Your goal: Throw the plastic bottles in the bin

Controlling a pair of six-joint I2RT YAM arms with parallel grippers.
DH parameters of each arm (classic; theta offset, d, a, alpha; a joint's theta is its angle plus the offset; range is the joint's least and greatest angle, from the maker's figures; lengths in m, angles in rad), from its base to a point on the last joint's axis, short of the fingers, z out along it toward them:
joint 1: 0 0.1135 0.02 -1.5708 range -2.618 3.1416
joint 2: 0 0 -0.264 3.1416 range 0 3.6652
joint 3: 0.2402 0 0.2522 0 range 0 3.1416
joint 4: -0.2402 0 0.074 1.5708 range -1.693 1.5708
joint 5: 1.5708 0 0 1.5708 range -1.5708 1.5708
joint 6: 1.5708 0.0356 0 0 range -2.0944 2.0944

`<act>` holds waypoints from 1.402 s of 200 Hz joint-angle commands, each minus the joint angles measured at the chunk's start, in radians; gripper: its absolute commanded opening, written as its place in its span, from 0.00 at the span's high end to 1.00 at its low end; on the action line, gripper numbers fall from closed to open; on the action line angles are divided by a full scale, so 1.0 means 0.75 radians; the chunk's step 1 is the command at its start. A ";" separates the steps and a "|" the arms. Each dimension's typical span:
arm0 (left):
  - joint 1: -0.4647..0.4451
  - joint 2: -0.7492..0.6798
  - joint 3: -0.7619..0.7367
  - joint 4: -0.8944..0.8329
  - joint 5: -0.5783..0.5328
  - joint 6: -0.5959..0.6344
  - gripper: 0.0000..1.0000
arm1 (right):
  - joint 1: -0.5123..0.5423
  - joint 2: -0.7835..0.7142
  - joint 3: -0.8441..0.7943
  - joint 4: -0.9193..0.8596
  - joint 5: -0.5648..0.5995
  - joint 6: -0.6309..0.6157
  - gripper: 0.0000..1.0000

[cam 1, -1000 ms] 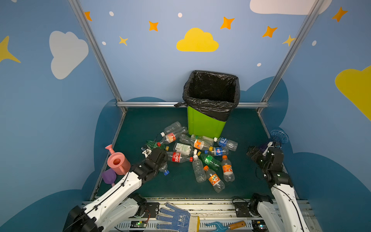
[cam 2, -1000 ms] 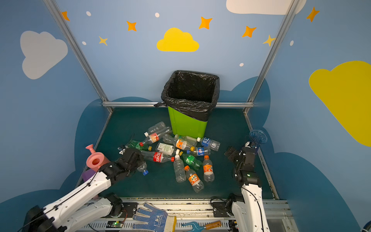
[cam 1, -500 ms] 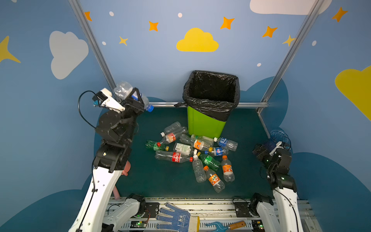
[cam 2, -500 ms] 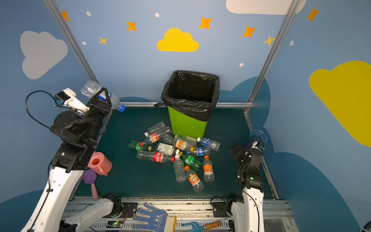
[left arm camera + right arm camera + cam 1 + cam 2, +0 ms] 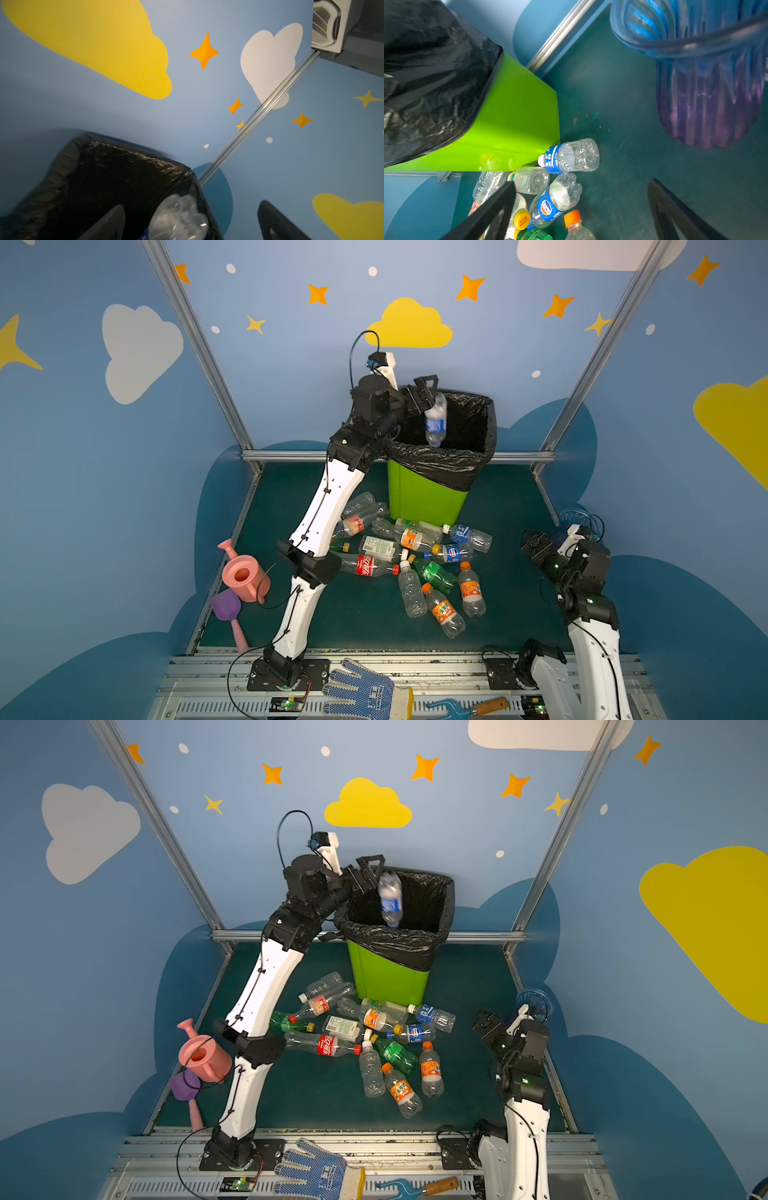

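Now the left tool (image 5: 424, 391) hangs released over the bin (image 5: 424, 497), a blue-labelled bottle (image 5: 435, 420) dropping inside. Next, the right tool (image 5: 534, 545), also spread, should probably grasp one from the pile (image 5: 409, 539)

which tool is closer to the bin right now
Left. The left tool is up at the rim of the bin, with a bottle in the opening just below it. The right tool sits low, well off to the side, by the vase.
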 commanded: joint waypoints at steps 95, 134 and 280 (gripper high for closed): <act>-0.073 -1.329 -2.017 0.707 -0.340 0.207 0.00 | 0.111 -0.135 -0.172 -0.175 -0.192 0.046 0.06; -0.044 -1.551 -2.530 0.711 -0.436 0.082 0.00 | 0.347 -0.218 -0.319 -0.223 -0.096 0.160 0.10; 0.134 -1.748 -2.976 0.520 -0.388 -0.174 0.00 | 0.844 0.319 -0.245 -0.103 0.233 0.168 0.13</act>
